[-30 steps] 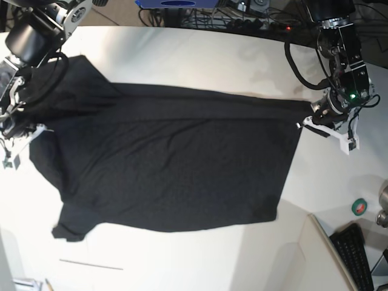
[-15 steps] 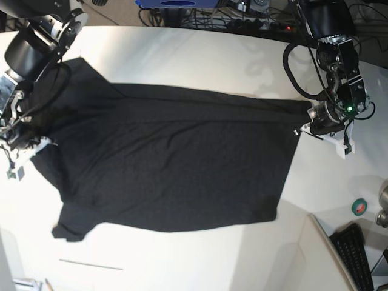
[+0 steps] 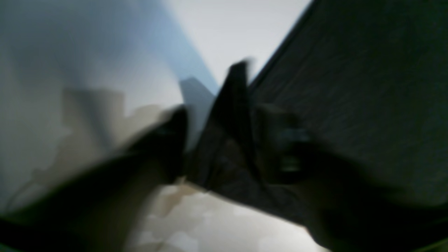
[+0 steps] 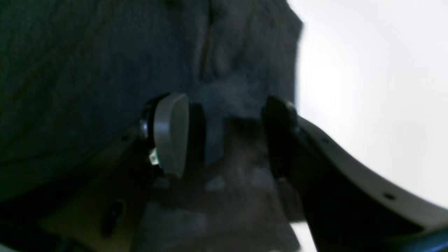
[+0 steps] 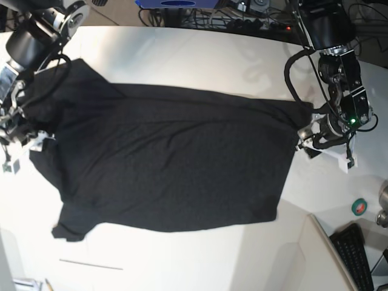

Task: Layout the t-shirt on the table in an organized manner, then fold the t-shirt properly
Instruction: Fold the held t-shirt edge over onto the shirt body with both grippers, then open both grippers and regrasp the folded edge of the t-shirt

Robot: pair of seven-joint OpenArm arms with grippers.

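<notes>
The right gripper [image 5: 27, 148] sits at the left edge of the table [image 5: 200, 54] in the base view, over the shirt's collar-and-sleeve end; the wrist view shows its jaws spread, a pale rounded pad [image 4: 171, 134] on one side and a dark pad on the other, soft black cloth lying in the gap and not pinched. The t-shirt [image 5: 170, 170] is a broad, matte black sheet, finely knit and faintly creased, spread nearly flat over the middle of the smooth off-white tabletop; its long axis runs left to right, sleeves and shoulders toward the left edge, the straight hem toward the right; one short sleeve juts toward the near-left corner. No print shows, only plain black. At the right, the left gripper [image 5: 312, 142] stands at the hem's far corner; its wrist view is heavily blurred, yet the dark fingers [image 3: 168, 140] seem parted, with a peak of cloth standing between them; whether they touch it I cannot tell.
</notes>
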